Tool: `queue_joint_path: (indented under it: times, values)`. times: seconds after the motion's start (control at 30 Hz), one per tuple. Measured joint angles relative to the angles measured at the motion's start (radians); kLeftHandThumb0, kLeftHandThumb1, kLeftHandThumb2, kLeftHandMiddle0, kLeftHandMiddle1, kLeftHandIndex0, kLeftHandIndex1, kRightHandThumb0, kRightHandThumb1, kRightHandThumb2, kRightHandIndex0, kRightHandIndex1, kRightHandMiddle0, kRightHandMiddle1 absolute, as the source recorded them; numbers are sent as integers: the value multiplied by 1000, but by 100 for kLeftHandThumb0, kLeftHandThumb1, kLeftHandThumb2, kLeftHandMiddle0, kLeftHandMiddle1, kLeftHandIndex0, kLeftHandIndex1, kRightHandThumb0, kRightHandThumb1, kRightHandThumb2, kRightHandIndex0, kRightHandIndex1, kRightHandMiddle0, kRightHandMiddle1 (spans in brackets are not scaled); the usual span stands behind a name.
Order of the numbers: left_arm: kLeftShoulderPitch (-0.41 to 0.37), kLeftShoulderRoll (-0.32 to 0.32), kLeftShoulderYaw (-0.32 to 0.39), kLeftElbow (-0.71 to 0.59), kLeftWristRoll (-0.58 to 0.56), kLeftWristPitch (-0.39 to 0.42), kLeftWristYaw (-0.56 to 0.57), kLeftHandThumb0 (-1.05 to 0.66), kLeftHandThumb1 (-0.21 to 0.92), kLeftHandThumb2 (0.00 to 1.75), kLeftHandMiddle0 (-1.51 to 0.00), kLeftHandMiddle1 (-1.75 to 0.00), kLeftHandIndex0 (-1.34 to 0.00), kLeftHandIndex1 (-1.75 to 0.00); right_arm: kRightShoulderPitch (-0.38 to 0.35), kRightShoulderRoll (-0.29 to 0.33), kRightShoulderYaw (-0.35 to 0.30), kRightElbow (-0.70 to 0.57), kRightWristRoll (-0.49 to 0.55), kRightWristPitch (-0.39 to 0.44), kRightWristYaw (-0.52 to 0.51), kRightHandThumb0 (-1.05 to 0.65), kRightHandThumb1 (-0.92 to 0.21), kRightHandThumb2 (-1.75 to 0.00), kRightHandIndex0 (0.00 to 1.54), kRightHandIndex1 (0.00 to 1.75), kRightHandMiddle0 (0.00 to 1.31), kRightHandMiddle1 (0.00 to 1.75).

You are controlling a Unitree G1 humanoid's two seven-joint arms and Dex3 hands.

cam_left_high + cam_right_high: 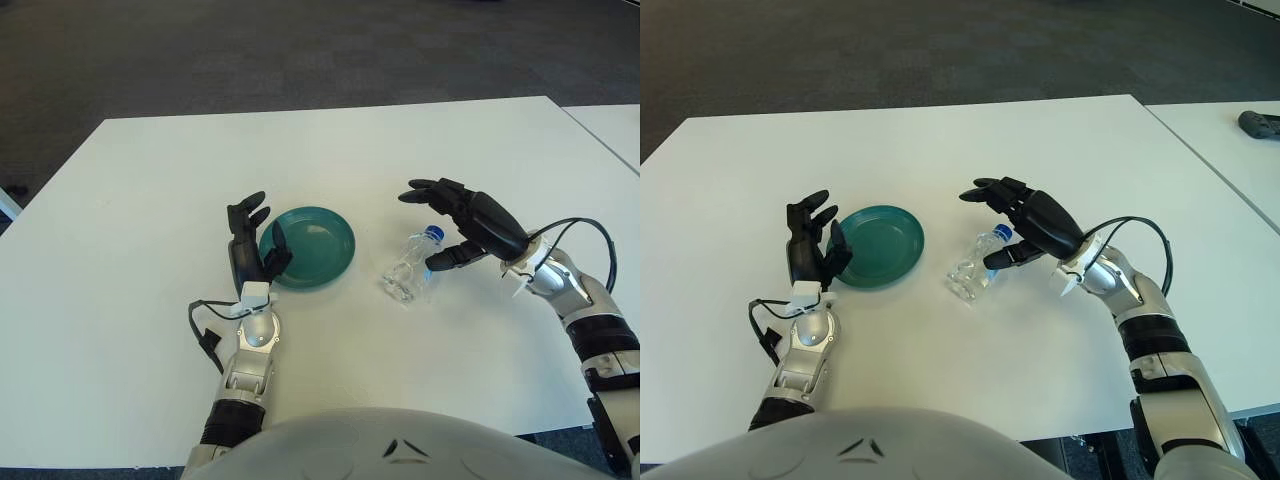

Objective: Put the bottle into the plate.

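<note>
A clear plastic bottle (410,268) with a blue cap lies on its side on the white table (130,210), just right of a teal plate (312,246). My right hand (438,224) hovers over the cap end of the bottle with fingers spread, thumb near the cap, not holding it. The left hand (252,245) stands upright at the plate's left rim, fingers loosely open and holding nothing.
A black cable (205,325) loops beside my left wrist. A second white table (1230,130) stands to the right across a narrow gap, with a dark object (1260,124) on it. Dark carpet lies beyond the far edge.
</note>
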Motion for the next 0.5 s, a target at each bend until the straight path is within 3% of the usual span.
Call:
queue_joint_path:
  times: [0.5]
  values:
    - [10, 0, 4, -17, -1, 0, -4, -93, 92, 80, -26, -83, -7, -116, -5, -113, -28, 12, 6, -62, 24, -85, -92, -41, 38, 11, 0, 75]
